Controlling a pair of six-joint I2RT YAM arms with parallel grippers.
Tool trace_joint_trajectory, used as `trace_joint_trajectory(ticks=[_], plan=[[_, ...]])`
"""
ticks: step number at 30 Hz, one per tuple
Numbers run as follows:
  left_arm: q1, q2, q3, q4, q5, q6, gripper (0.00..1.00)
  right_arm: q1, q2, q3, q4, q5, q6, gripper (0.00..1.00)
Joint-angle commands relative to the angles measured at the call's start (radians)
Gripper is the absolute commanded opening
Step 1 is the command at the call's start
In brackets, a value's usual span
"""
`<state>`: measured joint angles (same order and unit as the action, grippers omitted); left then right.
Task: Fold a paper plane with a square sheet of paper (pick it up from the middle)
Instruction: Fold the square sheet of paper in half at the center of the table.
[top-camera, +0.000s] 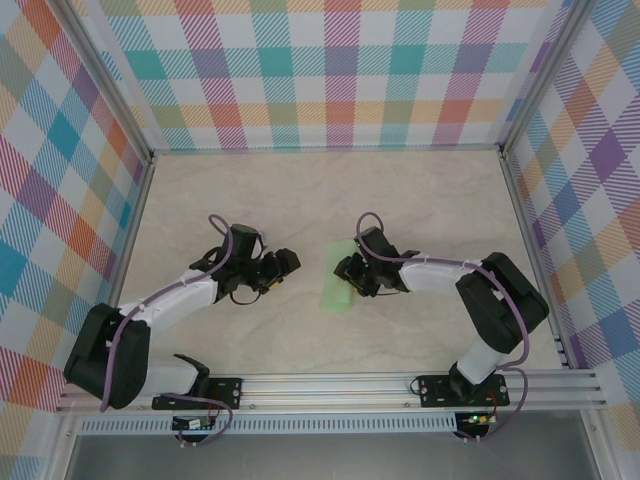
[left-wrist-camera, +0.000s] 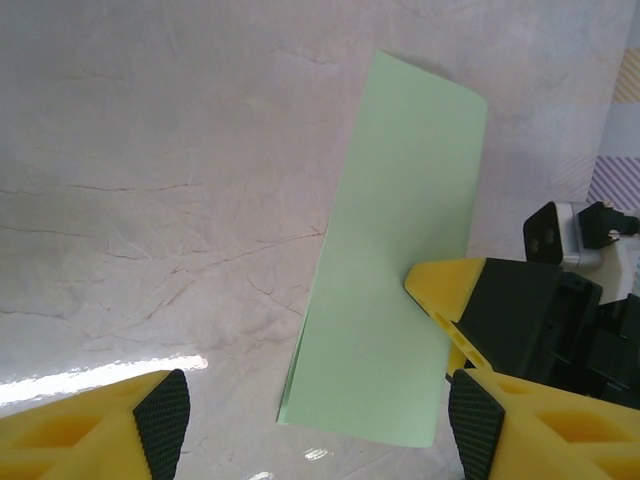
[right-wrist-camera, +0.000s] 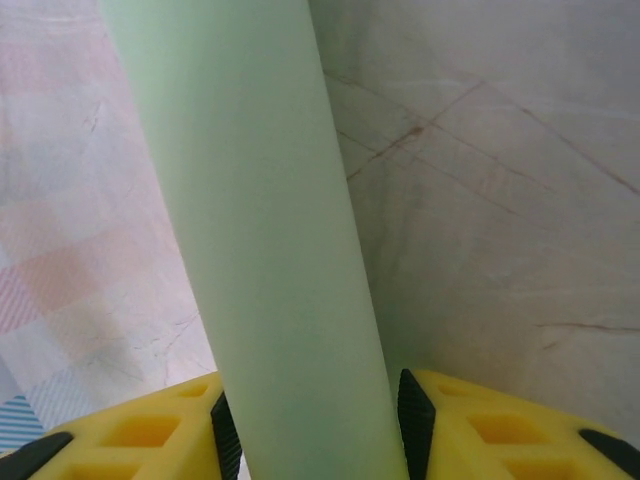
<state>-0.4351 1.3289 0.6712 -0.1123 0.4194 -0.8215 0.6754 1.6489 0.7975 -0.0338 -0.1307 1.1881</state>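
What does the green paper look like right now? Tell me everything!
The square sheet of paper is thin, plain and pale green. It is folded into a long narrow strip, with two layers showing at one edge. It lies near the middle of the marbled table. The right gripper has it between its fingers.

A pale green, plain and unmarked folded sheet of paper (top-camera: 338, 285) lies on the cream, marble-look tabletop (top-camera: 300, 190), which is veined with thin brown lines. From nine o'clock through twelve to three stand plaid wall panels (top-camera: 340, 70) in teal, orange, purple, pink and yellow on white. The left arm (top-camera: 170, 300) and right arm (top-camera: 440, 272) are white with black joints and mauve cables (top-camera: 232, 250). The left gripper (top-camera: 292, 264) and right gripper (top-camera: 345, 272) have yellow fingers (left-wrist-camera: 90, 425) with black textured pads (left-wrist-camera: 160, 420). At six o'clock runs a silver metal rail (top-camera: 330, 385).
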Motion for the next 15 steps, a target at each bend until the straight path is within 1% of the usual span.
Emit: trace_joint_trajectory(ticks=[1,5,10,14,15], plan=[[0.002,0.061,0.042,0.063,0.084,0.006,0.71,0.004,0.009,0.008,-0.051,0.000,-0.029,0.51],[-0.025,0.129,0.080,0.073,0.101,0.011,0.68,0.002,0.009,0.030,-0.112,0.002,-0.051,0.56],[-0.077,0.184,0.117,0.073,0.098,0.012,0.57,-0.001,0.009,0.049,-0.142,-0.026,-0.079,0.59],[-0.111,0.227,0.149,0.070,0.095,0.011,0.43,-0.006,0.013,0.051,-0.144,-0.040,-0.076,0.59],[-0.117,0.239,0.154,0.070,0.095,0.010,0.41,-0.006,0.012,0.049,-0.144,-0.041,-0.072,0.59]])
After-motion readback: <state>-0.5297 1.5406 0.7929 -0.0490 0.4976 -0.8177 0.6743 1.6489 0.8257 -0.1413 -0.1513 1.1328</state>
